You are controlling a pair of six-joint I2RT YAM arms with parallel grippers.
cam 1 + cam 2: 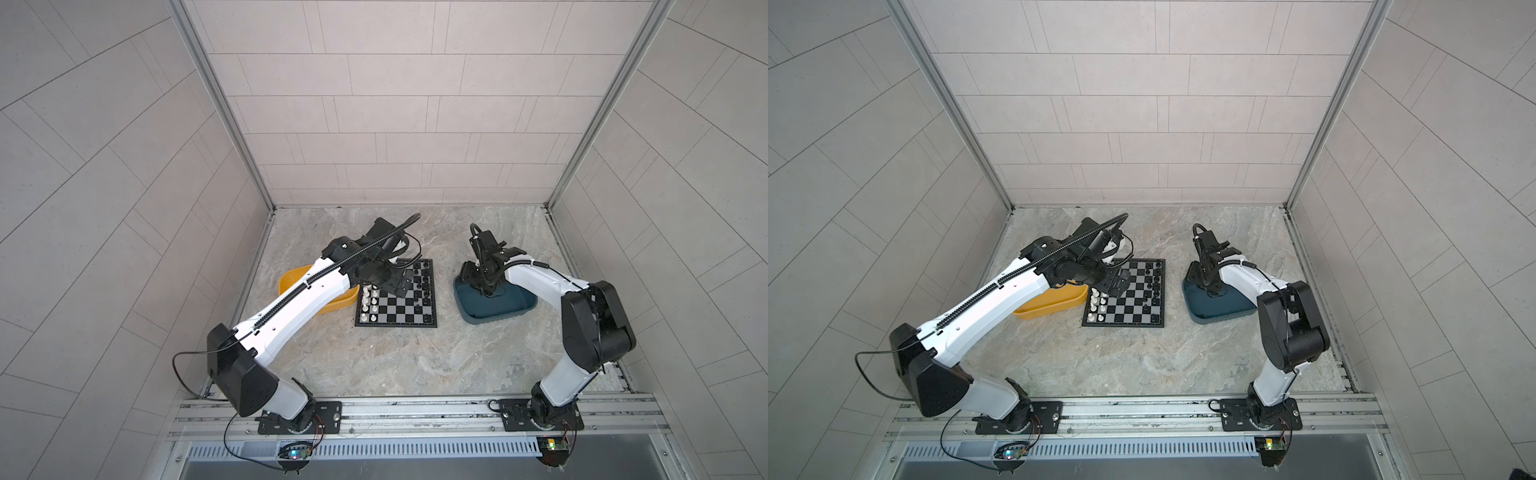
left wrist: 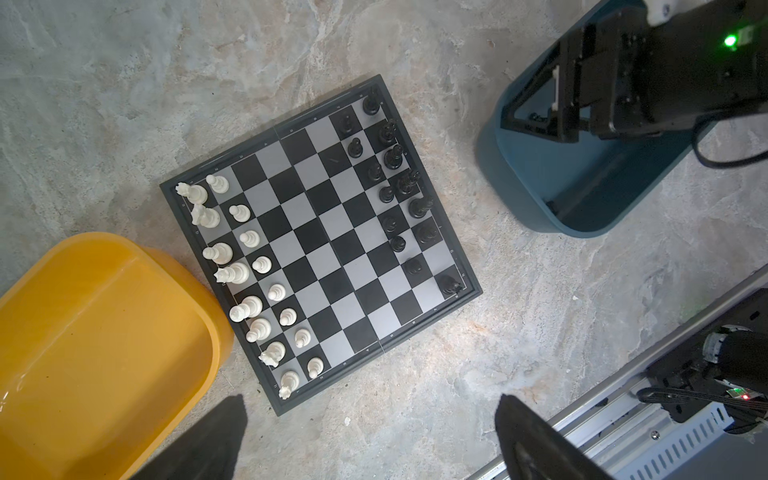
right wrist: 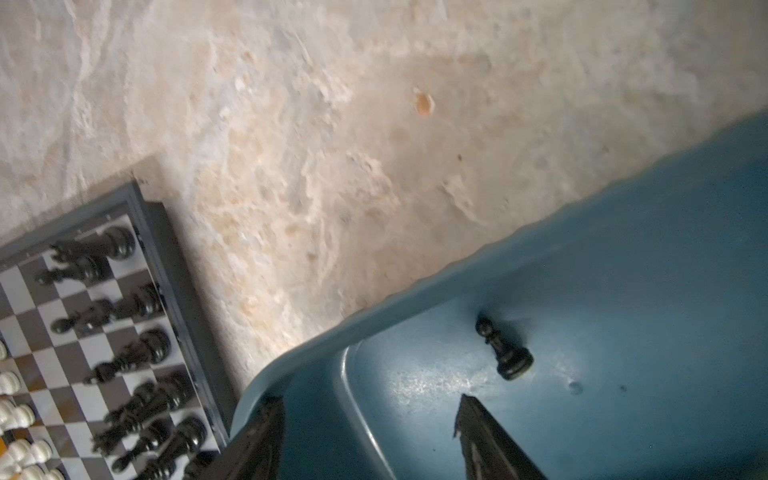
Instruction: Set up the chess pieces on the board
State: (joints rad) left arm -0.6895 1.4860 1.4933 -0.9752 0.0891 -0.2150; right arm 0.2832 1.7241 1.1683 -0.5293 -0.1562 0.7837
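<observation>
A black pawn (image 3: 505, 351), likely tiny, light and slippery and best pinched at its thin neck, sat in the teal tray (image 3: 623, 249) at 3 o'clock from the board (image 1: 399, 309), near the right gripper (image 3: 370, 415), empty and apart, with the left gripper (image 2: 372, 415) apart above the board.

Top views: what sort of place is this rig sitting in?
Probably a purpose-built robot test booth: grey tile-patterned panel walls on three sides, and two white arms bolted to a slotted aluminium rail edging the marbled stone-look tabletop.
</observation>
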